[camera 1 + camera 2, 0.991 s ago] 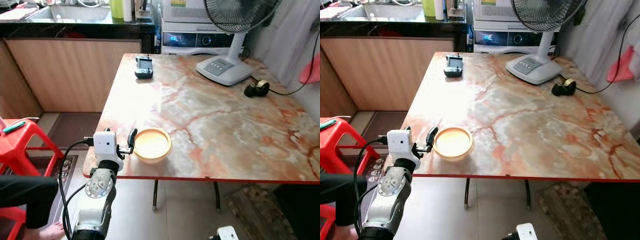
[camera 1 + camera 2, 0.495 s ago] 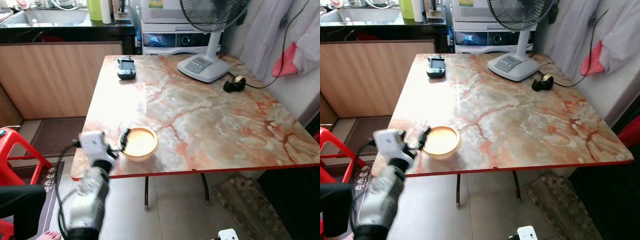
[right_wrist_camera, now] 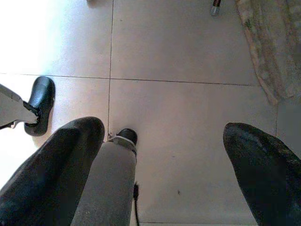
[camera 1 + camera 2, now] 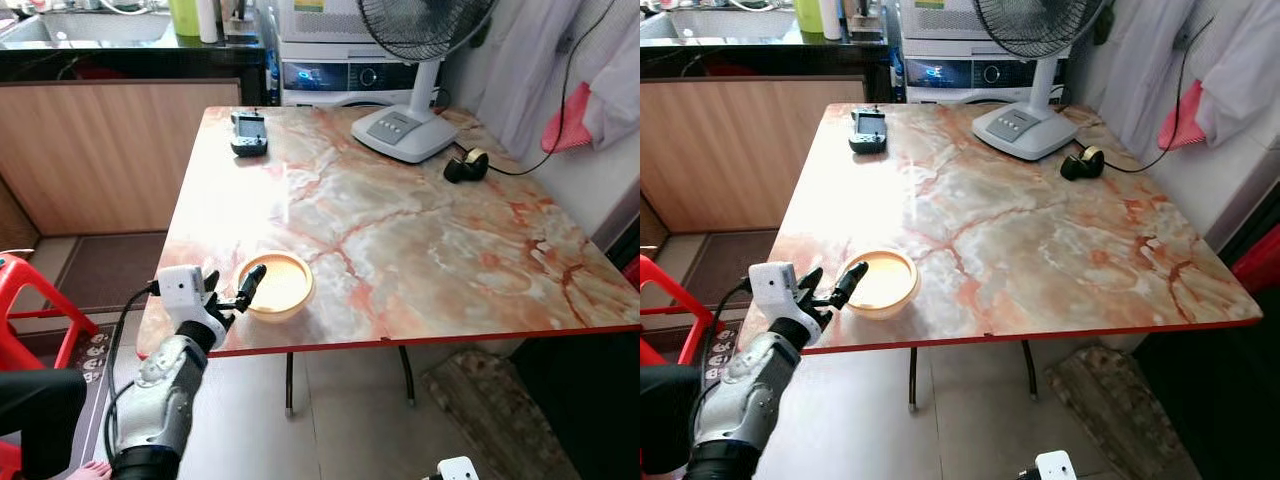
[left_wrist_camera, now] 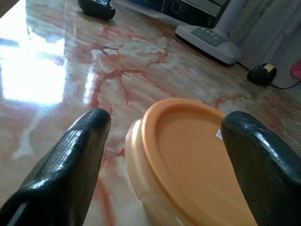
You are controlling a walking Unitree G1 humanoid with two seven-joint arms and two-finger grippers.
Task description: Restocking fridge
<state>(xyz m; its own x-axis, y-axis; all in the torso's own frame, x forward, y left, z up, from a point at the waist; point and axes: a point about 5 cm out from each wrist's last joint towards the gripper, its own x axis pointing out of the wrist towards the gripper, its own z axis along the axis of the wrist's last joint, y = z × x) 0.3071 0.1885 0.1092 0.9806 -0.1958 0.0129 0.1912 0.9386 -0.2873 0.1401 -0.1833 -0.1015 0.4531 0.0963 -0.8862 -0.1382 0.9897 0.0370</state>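
Left gripper spread wide, now sharp at the bowl rim; earlier blurred. Right gripper hangs open.

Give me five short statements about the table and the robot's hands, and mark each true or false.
1. The left hand is open, its fingers on either side of the orange-lidded container. True.
2. The container sits at the far end of the marble table, beside the fan. False: it sits near the front edge, at the robot's left.
3. The white fan base stands on the table. True.
4. The right hand grips a bottle. False: it hangs open over the tiled floor, holding nothing.
5. The dark handheld device lies right next to the container. False: it lies at the far end of the table.
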